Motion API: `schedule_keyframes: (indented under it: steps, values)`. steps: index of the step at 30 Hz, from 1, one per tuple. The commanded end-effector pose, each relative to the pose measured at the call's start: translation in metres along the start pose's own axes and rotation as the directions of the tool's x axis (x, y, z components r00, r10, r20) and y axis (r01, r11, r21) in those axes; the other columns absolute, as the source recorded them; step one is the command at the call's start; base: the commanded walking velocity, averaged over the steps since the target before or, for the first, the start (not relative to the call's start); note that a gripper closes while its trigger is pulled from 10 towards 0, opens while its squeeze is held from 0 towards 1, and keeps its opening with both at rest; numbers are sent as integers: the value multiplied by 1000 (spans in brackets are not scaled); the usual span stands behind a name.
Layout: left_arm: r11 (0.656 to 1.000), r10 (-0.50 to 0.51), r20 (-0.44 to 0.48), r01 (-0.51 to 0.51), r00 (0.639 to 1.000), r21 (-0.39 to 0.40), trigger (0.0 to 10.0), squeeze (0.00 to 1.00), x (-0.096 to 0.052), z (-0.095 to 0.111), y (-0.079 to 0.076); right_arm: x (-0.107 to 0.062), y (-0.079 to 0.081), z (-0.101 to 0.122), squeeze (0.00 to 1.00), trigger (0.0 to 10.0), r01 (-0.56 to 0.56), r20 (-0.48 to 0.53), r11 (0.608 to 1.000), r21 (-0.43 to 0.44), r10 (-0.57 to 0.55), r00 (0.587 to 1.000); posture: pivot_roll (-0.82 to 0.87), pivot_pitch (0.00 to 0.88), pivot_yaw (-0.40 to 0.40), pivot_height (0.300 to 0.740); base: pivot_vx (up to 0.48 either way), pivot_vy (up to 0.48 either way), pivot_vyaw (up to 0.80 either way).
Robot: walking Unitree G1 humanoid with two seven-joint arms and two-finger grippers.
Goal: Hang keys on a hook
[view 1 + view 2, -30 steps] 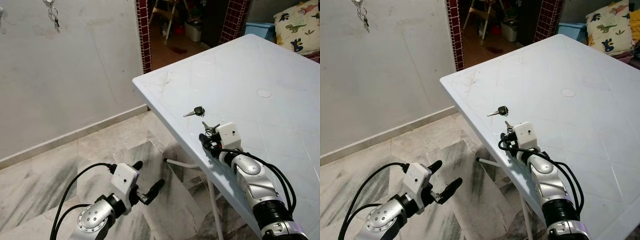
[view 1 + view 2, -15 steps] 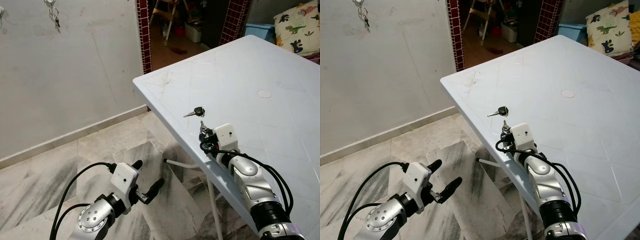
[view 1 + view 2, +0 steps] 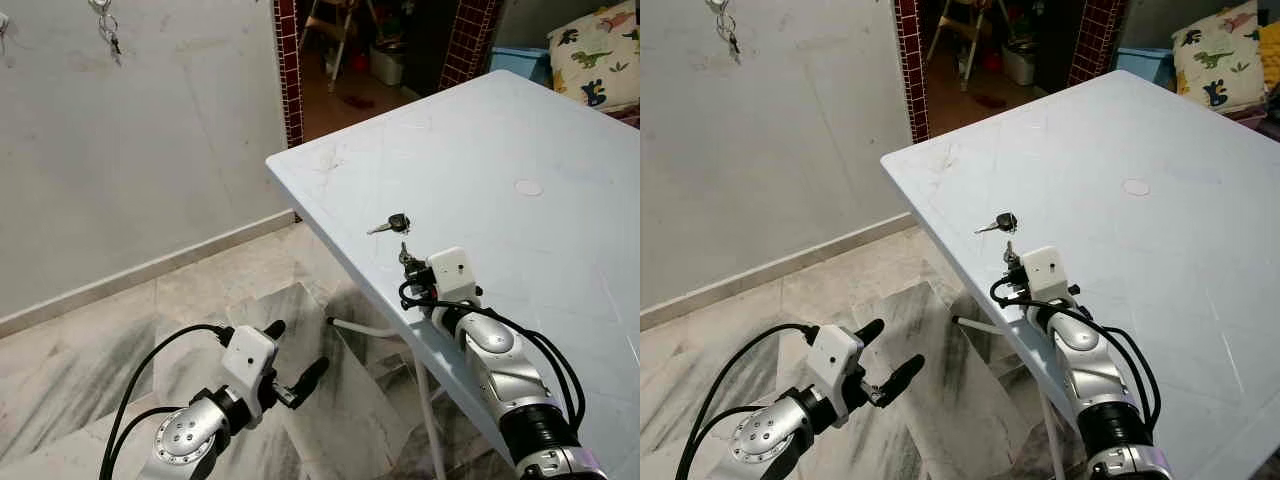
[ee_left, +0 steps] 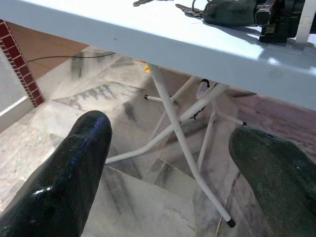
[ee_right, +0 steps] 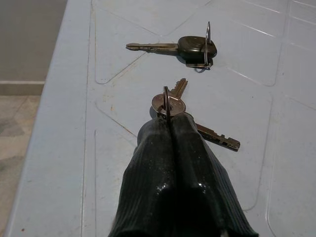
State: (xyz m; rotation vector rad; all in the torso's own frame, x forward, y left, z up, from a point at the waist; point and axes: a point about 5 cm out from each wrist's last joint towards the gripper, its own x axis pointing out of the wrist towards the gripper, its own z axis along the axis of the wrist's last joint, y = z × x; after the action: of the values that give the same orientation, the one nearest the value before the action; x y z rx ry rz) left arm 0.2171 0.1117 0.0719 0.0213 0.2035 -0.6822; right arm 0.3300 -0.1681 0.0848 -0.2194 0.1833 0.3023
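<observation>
Silver key ring (image 5: 167,104) pinched in right gripper (image 5: 170,129) on table (image 3: 560,230), not lifted. Wall hook (image 3: 102,8) well apart. Left gripper (image 3: 297,362) wide, idle.

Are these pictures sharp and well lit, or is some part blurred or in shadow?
Left eye view: even daylight, sharp; the doorway behind is dim. Right wrist view: the key ring pinched by the right hand is sharp, the fingers' near part blurs. Left wrist view: the left hand's fingers are soft, and the table shades the floor below it.
</observation>
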Motion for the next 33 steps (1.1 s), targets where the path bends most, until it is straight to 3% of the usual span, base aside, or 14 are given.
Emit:
schedule_keyframes:
  steps: [1, 8, 11, 12, 26, 29, 30, 31, 32, 33]
  values:
    - [1000, 7, -18, -7, 1000, 12, 10000, 0, -2, -3, 2, -7, 5, -29, 0, 0, -1, -122, 1000, 27, 5, 992, 35, 90, 61, 740, 0, 0, 0]
    - [1000, 8, -21, -8, 1000, 11, 10000, 0, -2, -4, 1, -8, 2, -27, 0, 0, 30, -106, 999, 19, -27, 994, 35, 94, 60, 740, 0, 0, 0]
    - [1000, 15, -18, -15, 1000, 10, 10000, 0, -2, -4, 1, -6, -3, -12, 0, 0, 65, -16, 998, 25, -65, 998, 35, 95, 59, 740, 0, 0, 0]
    - [1000, 26, -14, -26, 1000, 7, 10000, 0, -2, -4, 2, -5, -6, 2, 0, 0, 90, 63, 995, 40, -93, 994, 34, 95, 59, 740, 0, 0, 0]
    - [999, 46, -10, -46, 999, 7, 10000, 0, -2, -4, 3, -5, -15, 44, 0, 0, 141, 253, 986, 87, -159, 954, 29, 100, 55, 740, 0, 0, 0]
    - [994, 107, 7, -107, 994, 13, 10000, 0, -3, -1, 9, -5, -15, 63, 0, 0, 128, 317, 985, 114, -158, 935, 27, 101, 55, 740, 0, 0, 0]
    - [992, 129, 15, -129, 992, 7, 10000, 0, -3, 1, 11, -6, -15, 67, 0, 3373, 127, 327, 985, 114, -158, 932, 27, 101, 55, 740, 0, 0, 0]
    - [990, 142, 20, -142, 990, 1, 10000, 0, -3, 2, 13, -6, -15, 69, 0, 3373, 128, 333, 985, 114, -159, 929, 27, 101, 55, 740, 0, 0, 0]
    - [987, 163, 29, -163, 986, 4, 10000, 0, -3, 4, 16, -7, -14, 71, 0, 6196, 128, 338, 985, 112, -159, 928, 26, 100, 51, 740, 0, 0, 0]
    - [975, 223, 54, -223, 973, 6, 10000, 0, -4, 9, 22, -8, -12, 76, 0, 10000, 117, 350, 985, 125, -154, 924, 26, 99, 49, 740, 0, 0, 0]
